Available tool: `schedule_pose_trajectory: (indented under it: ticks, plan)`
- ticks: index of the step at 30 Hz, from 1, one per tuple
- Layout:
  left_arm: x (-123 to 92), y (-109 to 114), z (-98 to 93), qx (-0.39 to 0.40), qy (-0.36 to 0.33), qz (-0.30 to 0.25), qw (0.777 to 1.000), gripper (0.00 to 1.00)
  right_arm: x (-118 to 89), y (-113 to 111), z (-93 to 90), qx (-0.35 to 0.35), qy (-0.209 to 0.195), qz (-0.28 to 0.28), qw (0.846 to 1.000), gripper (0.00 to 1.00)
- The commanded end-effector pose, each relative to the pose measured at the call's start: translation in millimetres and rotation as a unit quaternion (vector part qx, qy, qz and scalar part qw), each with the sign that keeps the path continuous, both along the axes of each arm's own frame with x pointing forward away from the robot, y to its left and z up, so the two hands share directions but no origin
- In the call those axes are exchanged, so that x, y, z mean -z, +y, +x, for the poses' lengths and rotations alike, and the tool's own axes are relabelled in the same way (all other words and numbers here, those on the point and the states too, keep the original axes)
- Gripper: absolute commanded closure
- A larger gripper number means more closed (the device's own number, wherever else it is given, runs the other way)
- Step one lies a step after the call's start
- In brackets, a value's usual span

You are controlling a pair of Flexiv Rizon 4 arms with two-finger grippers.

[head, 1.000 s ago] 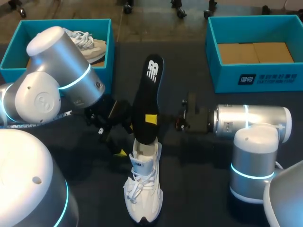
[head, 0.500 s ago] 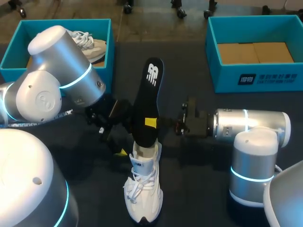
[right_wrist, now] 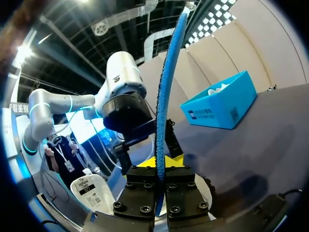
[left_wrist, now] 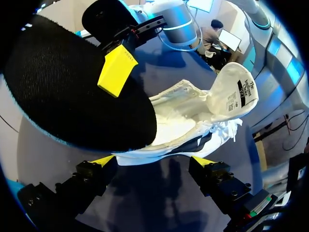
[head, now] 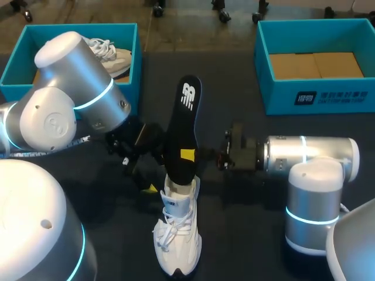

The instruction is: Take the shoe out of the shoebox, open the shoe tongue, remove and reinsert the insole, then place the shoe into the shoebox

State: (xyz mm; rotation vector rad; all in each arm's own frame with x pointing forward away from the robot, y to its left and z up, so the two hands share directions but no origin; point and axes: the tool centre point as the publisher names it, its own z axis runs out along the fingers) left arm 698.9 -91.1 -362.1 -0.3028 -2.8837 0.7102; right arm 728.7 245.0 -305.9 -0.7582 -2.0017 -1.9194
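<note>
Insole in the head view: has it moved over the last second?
Yes. The insole, held by the right gripper, has slid slightly toward the white shoe; its logo end sits lower.

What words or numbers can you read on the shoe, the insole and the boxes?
White logo on the insole: a mark only, no words to quote.
White print on the front of the right shoebox: too small to read.
Black label on the shoe tongue: "327".
So "327" can be quoted.
</note>
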Motion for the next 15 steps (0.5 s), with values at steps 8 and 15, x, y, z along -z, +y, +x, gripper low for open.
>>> schedule_pose_trajectory:
  ticks: [8,15]
  plan:
    - [1,0,-0.8,0.0,-0.001,-0.001,1.0,0.0,2,6,-4.1,0.003,-0.022,-0.016,1.0,1.0]
    - [1,0,-0.8,0.0,-0.001,-0.001,1.0,0.0,7,8,-12.6,0.005,-0.034,-0.03,0.999,1.0]
